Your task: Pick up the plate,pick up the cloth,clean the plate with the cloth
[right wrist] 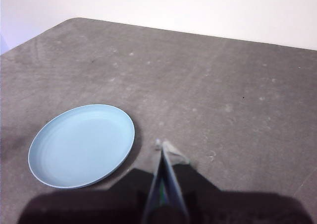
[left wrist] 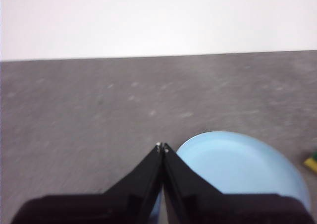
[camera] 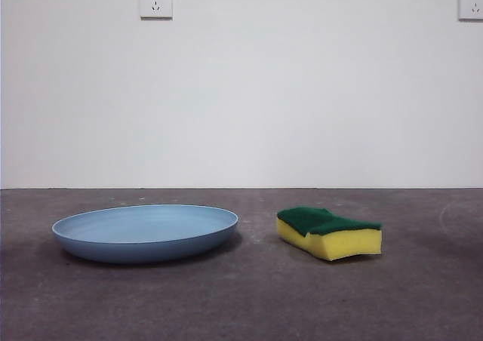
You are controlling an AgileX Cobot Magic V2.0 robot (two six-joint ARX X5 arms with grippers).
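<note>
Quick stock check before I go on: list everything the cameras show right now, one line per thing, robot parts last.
plate: one, light blue, flat on the table, beside the sponge with a gap between them.
sponge: one, yellow foam with a dark green top layer, lying on the table, untouched.
table: one, dark grey, mottled surface under both things.
wall sockets: two, white, high on the white wall behind.
left tool: one, black, jaws shut, empty, above the table at the plate's edge.
right tool: one, black, jaws shut, empty, above the table beside the plate.
</note>
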